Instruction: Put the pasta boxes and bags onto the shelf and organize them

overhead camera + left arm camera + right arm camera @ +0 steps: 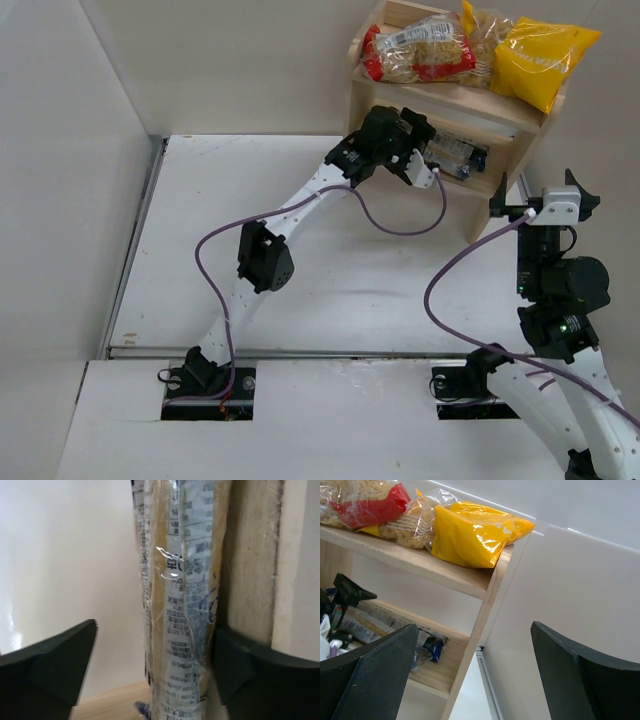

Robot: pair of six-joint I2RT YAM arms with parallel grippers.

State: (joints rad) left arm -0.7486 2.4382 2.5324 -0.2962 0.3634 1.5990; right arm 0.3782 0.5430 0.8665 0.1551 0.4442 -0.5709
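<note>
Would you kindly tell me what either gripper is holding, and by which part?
Nothing: left gripper open around a pasta pack, right gripper open and empty.

The shelf is carried by the white table, at its far right corner.

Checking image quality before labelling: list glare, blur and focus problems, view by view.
Top view: sharp, evenly lit. Left wrist: glare streak on the pasta pack, left tool dark and slightly soft. Right wrist: shine on the yellow bag, right tool a dark silhouette.
</note>
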